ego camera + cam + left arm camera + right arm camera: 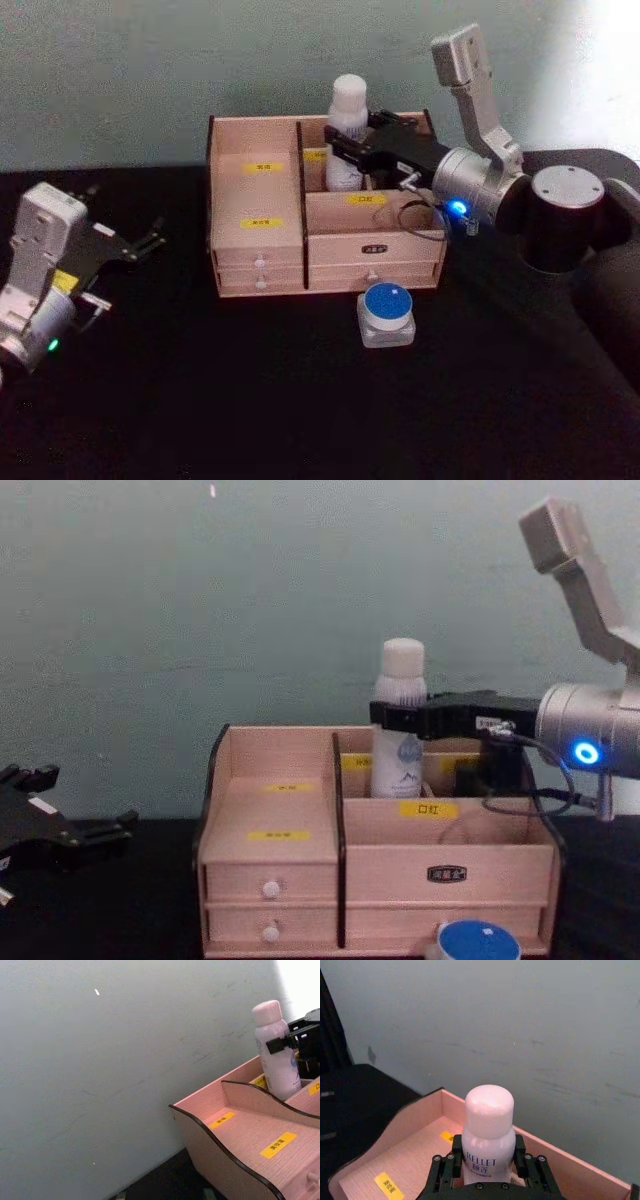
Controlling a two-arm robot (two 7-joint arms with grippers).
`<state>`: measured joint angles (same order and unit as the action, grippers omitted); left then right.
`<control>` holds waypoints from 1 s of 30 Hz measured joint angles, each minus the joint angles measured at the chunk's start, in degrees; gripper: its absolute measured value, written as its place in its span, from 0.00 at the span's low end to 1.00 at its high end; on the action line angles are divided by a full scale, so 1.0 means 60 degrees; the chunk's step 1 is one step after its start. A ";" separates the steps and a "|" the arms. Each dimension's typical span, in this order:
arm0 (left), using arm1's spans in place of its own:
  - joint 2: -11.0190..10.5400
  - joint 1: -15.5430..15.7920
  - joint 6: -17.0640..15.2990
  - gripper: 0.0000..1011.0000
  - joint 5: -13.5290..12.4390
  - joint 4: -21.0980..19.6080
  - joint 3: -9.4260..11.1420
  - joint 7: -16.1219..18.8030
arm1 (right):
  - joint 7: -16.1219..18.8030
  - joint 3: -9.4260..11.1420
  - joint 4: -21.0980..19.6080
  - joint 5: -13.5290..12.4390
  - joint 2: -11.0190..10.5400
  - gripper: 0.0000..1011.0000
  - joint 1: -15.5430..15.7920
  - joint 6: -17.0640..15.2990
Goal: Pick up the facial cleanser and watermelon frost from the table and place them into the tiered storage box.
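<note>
Facial cleanser [349, 102] between right gripper [345, 150] jaws, upright in tiered storage box [256, 245]

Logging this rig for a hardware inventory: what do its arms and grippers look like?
The left gripper and right gripper are black with slim fingers. The arms are silver-grey: the left arm has a boxy link, yellow sticker and green light; the right arm a round wrist with a blue light, a looping black cable and an angular link.
</note>
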<state>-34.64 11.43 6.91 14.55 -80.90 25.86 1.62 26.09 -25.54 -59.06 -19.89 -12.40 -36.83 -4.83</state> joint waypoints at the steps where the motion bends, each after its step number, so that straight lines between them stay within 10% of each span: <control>1: 0.0000 0.0000 0.0000 0.99 0.0000 0.0000 0.0000 0.0000 | 0.0000 -0.0008 0.0037 0.0017 0.0010 0.58 -0.0005 0.0006; 30: 0.0000 0.0000 0.0000 0.99 0.0000 0.0001 0.0000 0.0000 | 0.0012 0.0082 0.0613 0.0314 0.0222 0.58 -0.0002 0.0015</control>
<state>-34.64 11.43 6.91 14.55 -80.90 25.86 1.62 26.16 -25.05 -55.38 -18.00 -11.07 -36.84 -4.74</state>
